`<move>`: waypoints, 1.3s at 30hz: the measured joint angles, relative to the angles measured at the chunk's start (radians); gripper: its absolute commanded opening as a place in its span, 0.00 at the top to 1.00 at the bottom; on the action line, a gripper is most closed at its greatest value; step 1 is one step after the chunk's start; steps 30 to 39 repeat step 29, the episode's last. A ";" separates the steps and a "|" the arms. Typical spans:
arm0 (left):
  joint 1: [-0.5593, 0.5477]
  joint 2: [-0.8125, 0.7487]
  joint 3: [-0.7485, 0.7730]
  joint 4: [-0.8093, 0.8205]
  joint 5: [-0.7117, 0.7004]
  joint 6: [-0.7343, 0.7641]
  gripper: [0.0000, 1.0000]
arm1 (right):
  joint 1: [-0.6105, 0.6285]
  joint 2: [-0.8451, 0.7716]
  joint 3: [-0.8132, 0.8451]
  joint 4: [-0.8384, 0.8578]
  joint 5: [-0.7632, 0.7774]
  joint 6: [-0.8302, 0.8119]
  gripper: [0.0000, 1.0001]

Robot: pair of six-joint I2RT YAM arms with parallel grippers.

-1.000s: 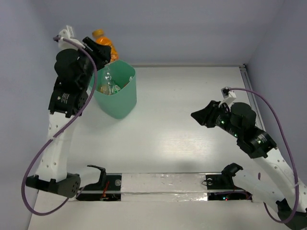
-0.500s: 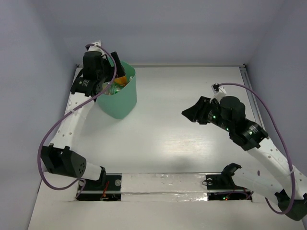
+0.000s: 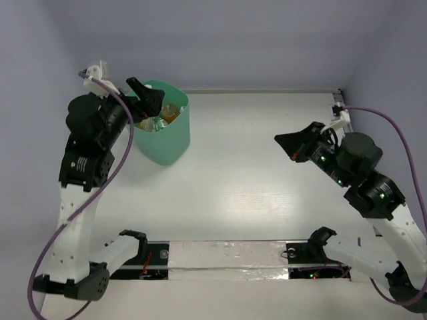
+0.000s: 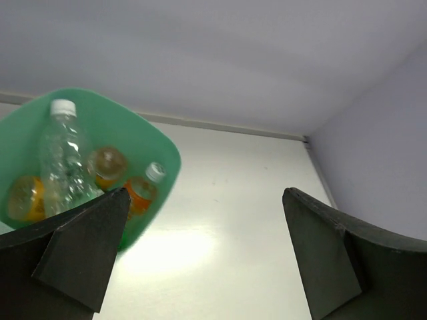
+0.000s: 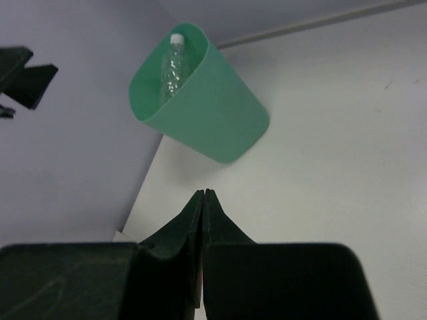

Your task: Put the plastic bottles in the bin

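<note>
The mint-green bin [image 3: 167, 137] stands at the table's far left. Several plastic bottles [image 3: 162, 117] lie inside it: a clear one [image 4: 63, 160] upright against the wall and orange ones [image 4: 108, 164] beside it. My left gripper [image 3: 147, 98] hangs at the bin's far-left rim, open and empty; in the left wrist view its jaws [image 4: 205, 195] stand wide apart over bare table, with the bin [image 4: 127, 120] off to the left. My right gripper [image 3: 280, 141] is shut on nothing over the table's right half, pointing toward the bin [image 5: 213, 120]. The clear bottle [image 5: 175, 65] shows inside.
The walls of the enclosure close the table at the back and both sides. A strip of tape [image 3: 227, 257] runs along the near edge between the arm bases. No loose bottles show on the table surface.
The orange bottle held by my left gripper above the bin now lies in the bin. That gripper opened and drew back to the rim. My right gripper shut and drew back to the right.
</note>
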 measured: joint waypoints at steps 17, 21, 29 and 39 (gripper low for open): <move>0.000 -0.220 -0.137 -0.069 0.118 -0.162 0.01 | 0.000 -0.335 0.016 -0.045 0.376 -0.034 0.00; 0.000 -0.241 -0.151 -0.075 0.119 -0.176 0.01 | 0.000 -0.335 -0.010 -0.066 0.392 -0.037 0.00; 0.000 -0.291 -0.183 -0.063 0.120 -0.190 0.01 | 0.000 -0.308 0.019 -0.103 0.416 -0.083 0.00; 0.000 -0.291 -0.183 -0.063 0.120 -0.190 0.01 | 0.000 -0.308 0.019 -0.103 0.416 -0.083 0.00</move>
